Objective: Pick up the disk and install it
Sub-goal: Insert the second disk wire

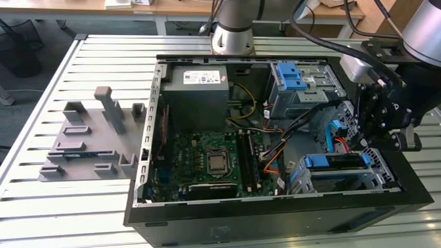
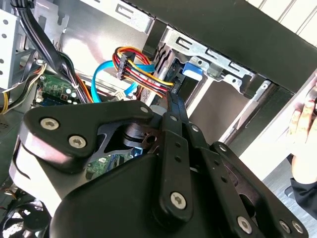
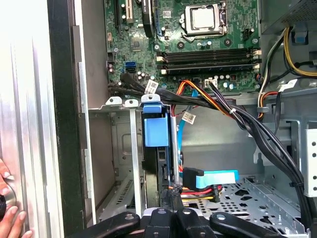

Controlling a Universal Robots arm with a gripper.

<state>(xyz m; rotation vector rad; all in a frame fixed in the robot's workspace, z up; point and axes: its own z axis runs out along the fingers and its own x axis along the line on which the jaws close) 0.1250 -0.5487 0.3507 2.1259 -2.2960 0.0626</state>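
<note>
An open computer case [image 1: 276,217] lies on a slatted metal table [image 1: 82,206]. The robot's gripper [image 1: 375,137] hangs over the drive cage on the exterior view's right, beside orange and blue cables [image 3: 213,181]. It grips nothing. The disk [image 1: 335,161], edged in a blue frame, sits in the lower bay; in the first wrist view its blue latch [image 3: 155,130] stands upright in the cage. Seating it well likely means pressing straight along the rails, clear of the cables. A person's hand [image 3: 9,210] rests on the table edge.
</note>
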